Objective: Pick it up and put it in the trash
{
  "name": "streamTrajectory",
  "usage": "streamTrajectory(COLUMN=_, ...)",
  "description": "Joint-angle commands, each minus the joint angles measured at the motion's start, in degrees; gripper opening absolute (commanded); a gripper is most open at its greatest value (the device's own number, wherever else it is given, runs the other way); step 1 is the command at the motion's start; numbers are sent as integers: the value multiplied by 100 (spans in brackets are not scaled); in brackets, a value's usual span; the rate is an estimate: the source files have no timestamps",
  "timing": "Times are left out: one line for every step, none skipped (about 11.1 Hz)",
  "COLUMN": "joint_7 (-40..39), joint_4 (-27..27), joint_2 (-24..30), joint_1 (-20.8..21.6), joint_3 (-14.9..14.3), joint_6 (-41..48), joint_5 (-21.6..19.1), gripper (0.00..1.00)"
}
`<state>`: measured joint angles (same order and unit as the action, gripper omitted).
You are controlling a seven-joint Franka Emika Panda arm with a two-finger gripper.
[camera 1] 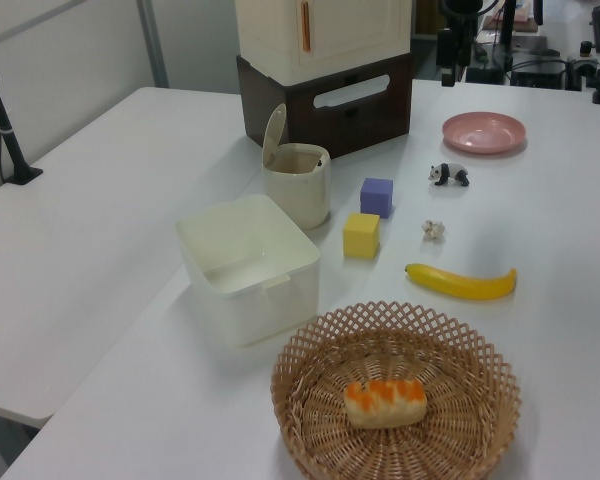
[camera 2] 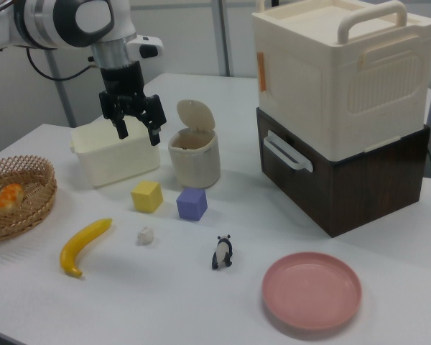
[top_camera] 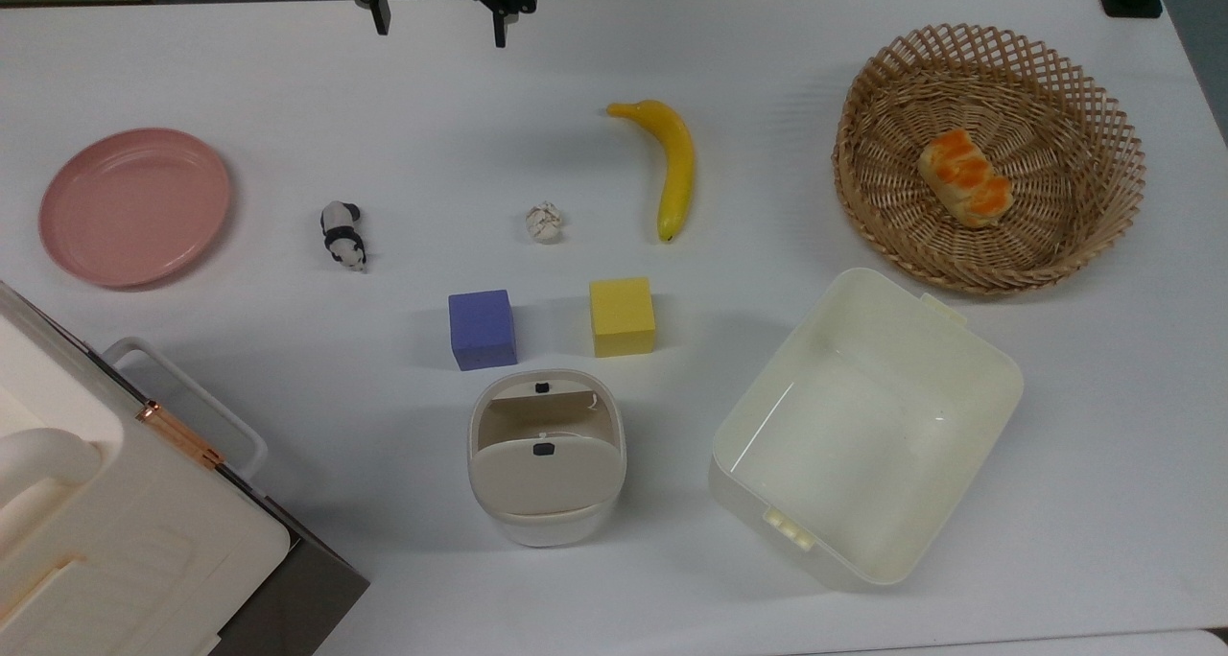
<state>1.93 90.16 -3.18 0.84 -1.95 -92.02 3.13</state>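
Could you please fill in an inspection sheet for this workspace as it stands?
Surface: white table, no spills seen.
Job's things: paper wad lies alone between panda figurine and banana; trash bin upright, flap raised.
Clutter: purple cube, yellow cube, cream tub, basket holding bread, pink plate.
Grippers: gripper open, raised above the table, holding nothing.
Cables: dark cable behind arm.
Surroundings: stacked storage boxes.
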Motion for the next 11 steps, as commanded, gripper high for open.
streamTrajectory(joint_7=88, joint_4=45, joint_2=90, joint_1=30, joint_3=-33, joint_6=70, joint_5=-93, gripper=100)
streamTrajectory(joint_7=88, joint_4=141, joint_2=125, joint_1=39, joint_3=-33, joint_6=61, joint_5=-128, gripper=100)
streamTrajectory(joint_7=88, joint_4=299, joint_2=221, joint_1=57, joint_3=-25, joint_6=9, joint_5=-207, gripper=100)
streamTrajectory(joint_7=97, joint_4=509, joint_2=274, joint_1=92, joint_3=-16, joint_6=-235, joint_5=-277, gripper=100)
streamTrajectory(joint_7=106, joint_4=763, joint_2=370, joint_1=92, joint_3=-16, joint_6=-516, joint_5=-365, gripper=100)
streamTrajectory(joint_7=106, joint_4=957, joint_2=423, joint_1=101, joint_3=-7, joint_6=-728, joint_5=-427, gripper=100)
streamTrajectory(joint_7=106, joint_4=1133, joint_2=424, joint_1=109, joint_3=19, joint_6=-939, joint_5=-471, gripper=100)
streamTrajectory(joint_7=97, joint_4=1353, joint_2=424, joint_1=118, joint_3=37, joint_6=-1228, joint_5=-489, gripper=100)
streamTrajectory(joint_7=97, joint_4=1598, joint_2=389, joint_1=136, joint_3=54, joint_6=-1562, joint_5=-489, gripper=100)
streamTrajectory(joint_7=88, joint_4=1810, joint_2=328, joint_1=310, joint_3=63, joint_6=-1913, joint_5=-489, gripper=100)
streamTrajectory(joint_7=97, joint_4=1977, joint_2=188, joint_1=416, joint_3=63, joint_6=-2178, joint_5=-480, gripper=100)
